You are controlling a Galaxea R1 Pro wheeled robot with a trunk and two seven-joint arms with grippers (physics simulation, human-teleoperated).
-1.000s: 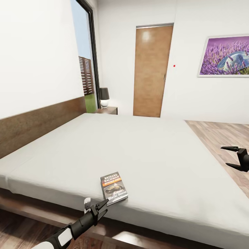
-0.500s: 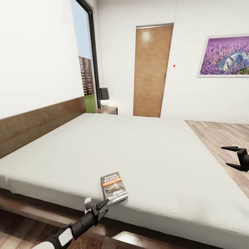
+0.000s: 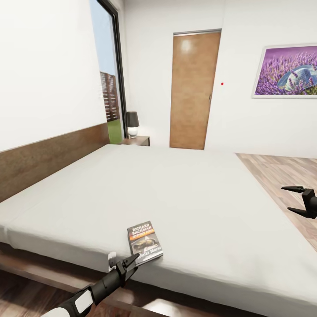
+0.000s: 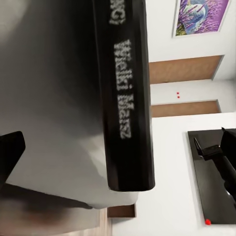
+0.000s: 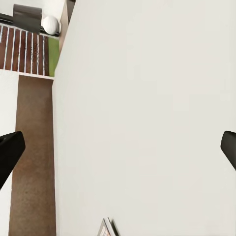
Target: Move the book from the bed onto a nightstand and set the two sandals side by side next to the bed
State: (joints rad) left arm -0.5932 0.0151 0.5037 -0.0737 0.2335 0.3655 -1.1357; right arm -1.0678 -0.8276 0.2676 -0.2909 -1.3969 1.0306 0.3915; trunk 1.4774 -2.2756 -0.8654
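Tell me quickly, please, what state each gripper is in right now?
Left gripper: open, at the near edge of the book, holding nothing.
Right gripper: open, empty, beside the bed.

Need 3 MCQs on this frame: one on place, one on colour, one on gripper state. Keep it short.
1. Where is the book?
A. on the nightstand
B. on the bed, near its front edge
C. on the floor

2. What colour is the lampshade?
A. dark
B. red
C. yellow

3. What state is the right gripper in?
A. shut on the book
B. shut, empty
C. open, empty

Answers:
1. B: it lies flat on the bed's grey mattress, just ahead of the left gripper.
2. A: the shade is dark over a white base.
3. C: its fingers are spread with nothing between.
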